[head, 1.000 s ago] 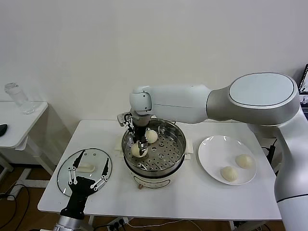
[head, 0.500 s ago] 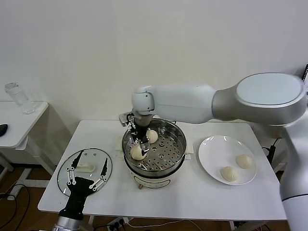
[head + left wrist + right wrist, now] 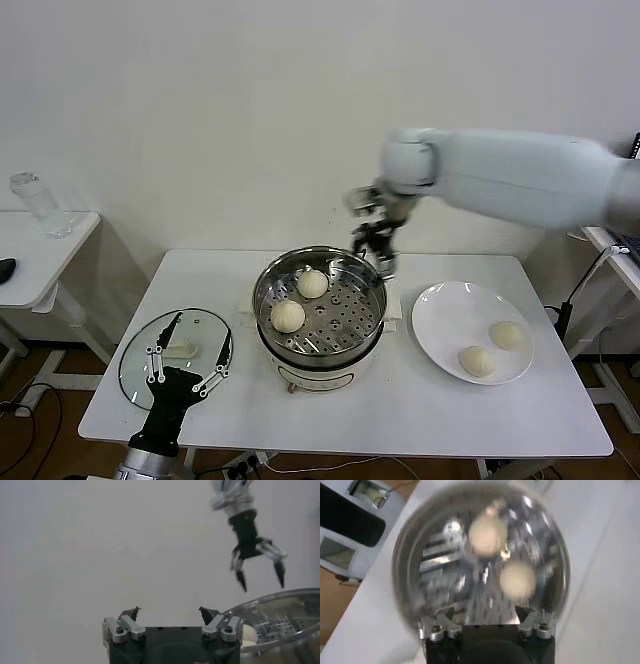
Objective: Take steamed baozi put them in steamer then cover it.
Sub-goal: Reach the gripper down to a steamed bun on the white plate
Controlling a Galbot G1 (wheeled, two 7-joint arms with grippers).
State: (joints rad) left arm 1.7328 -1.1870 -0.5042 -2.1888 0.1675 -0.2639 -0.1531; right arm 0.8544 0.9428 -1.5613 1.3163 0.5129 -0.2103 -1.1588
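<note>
A robotics test room staged as a kitchen. A plain white wall backs a white table bearing a steamer; cables trail across the wooden floor.

Four baozi (two per vessel), one steamer, one plate, one lid

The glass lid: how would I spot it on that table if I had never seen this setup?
Start at the big shiny steamer in the middle of the white table. Look to the side away from the white plate, near the table's front corner: the glass lid lies flat there, just beyond the left tool. It is the only see-through disc, with a white handle in its centre.
</note>
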